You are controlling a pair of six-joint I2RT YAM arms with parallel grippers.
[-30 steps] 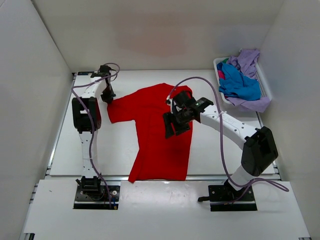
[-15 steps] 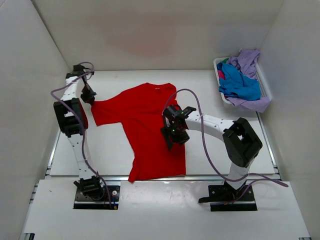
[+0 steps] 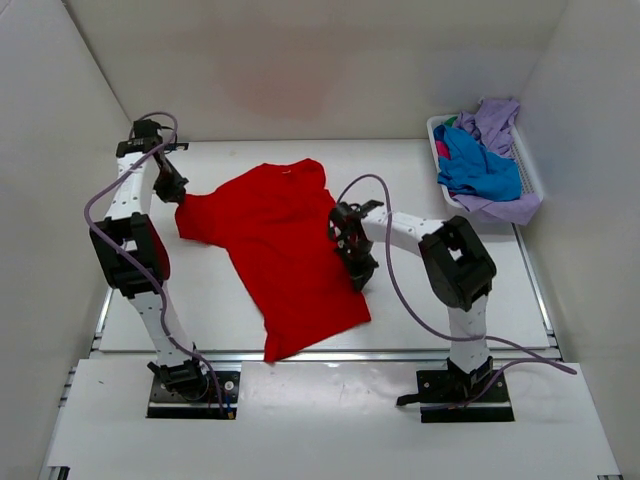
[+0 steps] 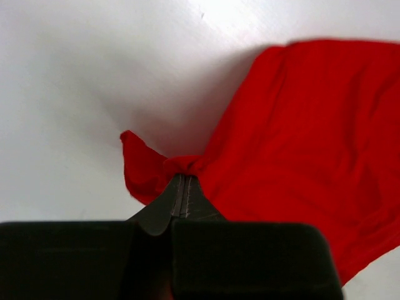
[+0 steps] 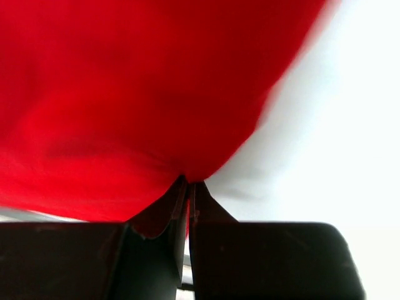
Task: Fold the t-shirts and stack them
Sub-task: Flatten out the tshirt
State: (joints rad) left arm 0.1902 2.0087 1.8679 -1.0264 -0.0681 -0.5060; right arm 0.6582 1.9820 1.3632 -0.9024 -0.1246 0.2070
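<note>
A bright red t-shirt [image 3: 285,250] lies spread on the white table, skewed with its hem toward the near edge. My left gripper [image 3: 172,190] is shut on the shirt's left sleeve [image 4: 150,169], the cloth bunched at its tips [image 4: 181,177]. On the shirt's right edge my right gripper [image 3: 352,262] is shut, with red fabric [image 5: 125,106] pinched between its fingers [image 5: 189,185]. More t-shirts, blue [image 3: 470,165] and lavender [image 3: 495,122], are heaped in the basket at the back right.
A white slatted basket [image 3: 528,178] stands at the table's back right corner against the right wall. White walls close in the left, back and right sides. Purple cables loop off both arms above the table.
My left gripper has pulled the sleeve further left and back. My right gripper has come down on the shirt's right edge and shut on it. The shirt has shifted left and turned.
</note>
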